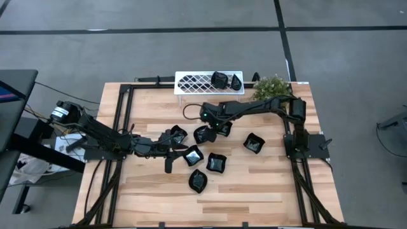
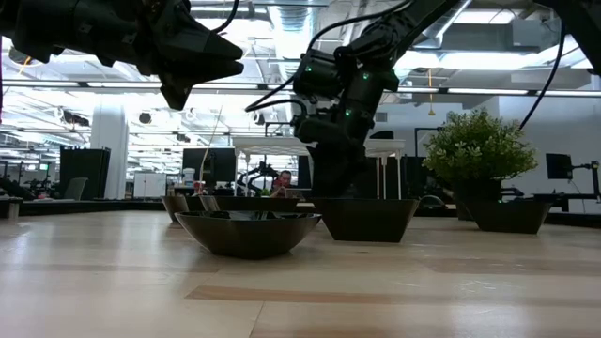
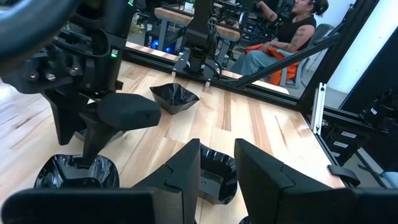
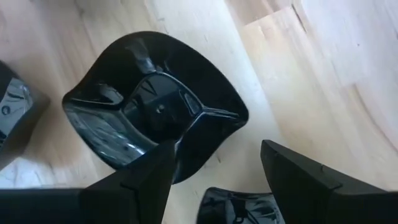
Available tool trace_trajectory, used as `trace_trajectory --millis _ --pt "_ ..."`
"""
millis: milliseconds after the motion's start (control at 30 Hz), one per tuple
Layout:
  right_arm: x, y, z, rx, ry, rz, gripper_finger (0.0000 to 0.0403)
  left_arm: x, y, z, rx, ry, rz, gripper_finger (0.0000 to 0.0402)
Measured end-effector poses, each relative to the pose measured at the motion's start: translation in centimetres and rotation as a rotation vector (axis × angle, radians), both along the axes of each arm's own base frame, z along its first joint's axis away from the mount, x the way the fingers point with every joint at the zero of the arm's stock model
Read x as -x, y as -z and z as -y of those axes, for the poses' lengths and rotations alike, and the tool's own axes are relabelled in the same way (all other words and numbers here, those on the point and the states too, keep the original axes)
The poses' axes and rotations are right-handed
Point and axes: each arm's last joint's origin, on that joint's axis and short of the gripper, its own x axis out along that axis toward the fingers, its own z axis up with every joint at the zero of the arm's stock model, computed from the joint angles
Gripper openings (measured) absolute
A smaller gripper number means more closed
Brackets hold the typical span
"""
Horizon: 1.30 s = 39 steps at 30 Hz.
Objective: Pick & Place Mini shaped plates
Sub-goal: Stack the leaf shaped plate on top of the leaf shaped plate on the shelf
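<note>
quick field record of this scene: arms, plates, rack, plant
left gripper: over the table's left-centre, fingers apart, holding nothing
right gripper: above a black plate, fingers open, not gripping it
loose plates: seven black dishes clustered mid-table, e.g.
white rack: far edge, two plates in its right end
potted plant: right of the rack

Pale wooden table (image 1: pixel 254 191) framed by black rails; white lattice rack (image 1: pixel 194 82) at the far edge; green potted plant (image 1: pixel 272 86) just beside the rack's end, near the far right corner; grey floor (image 1: pixel 127 44) all around; beyond the table, an office room, with a seated person (image 3: pixel 283 37).
</note>
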Motion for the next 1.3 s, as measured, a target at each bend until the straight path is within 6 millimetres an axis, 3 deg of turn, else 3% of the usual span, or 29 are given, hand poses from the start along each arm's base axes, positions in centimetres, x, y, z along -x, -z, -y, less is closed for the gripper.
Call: trace_trajectory --millis 1300 --pt "-0.20 -0.04 0.04 0.013 -0.015 0.020 0.0234 0.02 -0.06 0.10 0.004 0.004 0.007 0.0102"
